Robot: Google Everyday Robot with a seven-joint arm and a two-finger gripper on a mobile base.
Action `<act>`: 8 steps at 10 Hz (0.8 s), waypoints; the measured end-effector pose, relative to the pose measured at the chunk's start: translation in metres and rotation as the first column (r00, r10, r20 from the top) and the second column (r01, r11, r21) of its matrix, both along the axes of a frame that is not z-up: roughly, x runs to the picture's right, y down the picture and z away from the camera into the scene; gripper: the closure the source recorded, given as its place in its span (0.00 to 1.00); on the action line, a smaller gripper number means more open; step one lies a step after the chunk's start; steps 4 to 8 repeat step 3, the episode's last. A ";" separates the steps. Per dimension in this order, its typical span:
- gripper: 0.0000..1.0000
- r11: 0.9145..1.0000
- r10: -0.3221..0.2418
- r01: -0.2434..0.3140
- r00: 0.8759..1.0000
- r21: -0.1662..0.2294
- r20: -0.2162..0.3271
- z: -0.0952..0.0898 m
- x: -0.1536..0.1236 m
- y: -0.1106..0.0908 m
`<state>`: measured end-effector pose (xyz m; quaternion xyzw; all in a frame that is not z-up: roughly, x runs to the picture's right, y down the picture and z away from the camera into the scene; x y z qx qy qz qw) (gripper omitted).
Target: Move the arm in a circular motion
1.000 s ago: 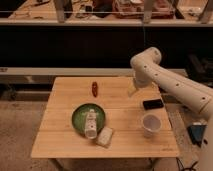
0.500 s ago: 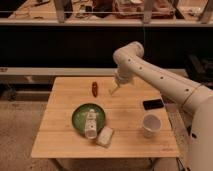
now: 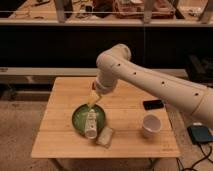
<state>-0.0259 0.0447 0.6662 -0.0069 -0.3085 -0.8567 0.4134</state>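
Observation:
The thick cream-white arm (image 3: 150, 75) reaches in from the right edge, bends at a rounded elbow (image 3: 114, 60) above the back of the wooden table (image 3: 60, 130), and points down and left. Its pale yellowish tip, the gripper (image 3: 93, 98), hangs high above the green plate (image 3: 80, 120). It holds nothing that I can see.
A white bottle (image 3: 91, 125) lies on the green plate. A pale packet (image 3: 105, 136) lies in front of it. A white cup (image 3: 150, 125) and a black phone (image 3: 153, 104) sit on the table's right side. Dark shelving runs behind the table.
The arm has swung left across the table, from over the right side to over the green plate. The small red item near the table's back is now partly hidden behind the arm.

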 end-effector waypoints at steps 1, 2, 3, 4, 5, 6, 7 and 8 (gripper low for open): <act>0.20 1.000 -0.021 0.021 1.000 0.002 0.018 -0.023 0.000 0.011; 0.20 1.000 -0.025 0.025 1.000 -0.004 0.012 -0.039 0.009 0.020; 0.20 1.000 -0.015 0.015 1.000 -0.023 -0.022 -0.053 0.030 0.033; 0.20 1.000 -0.015 0.015 1.000 -0.023 -0.022 -0.053 0.030 0.033; 0.20 1.000 -0.015 0.015 1.000 -0.023 -0.022 -0.053 0.030 0.033; 0.20 1.000 -0.015 0.015 1.000 -0.023 -0.022 -0.053 0.030 0.033; 0.20 1.000 -0.015 0.015 1.000 -0.023 -0.022 -0.053 0.030 0.033; 0.20 1.000 -0.015 0.015 1.000 -0.023 -0.022 -0.053 0.030 0.033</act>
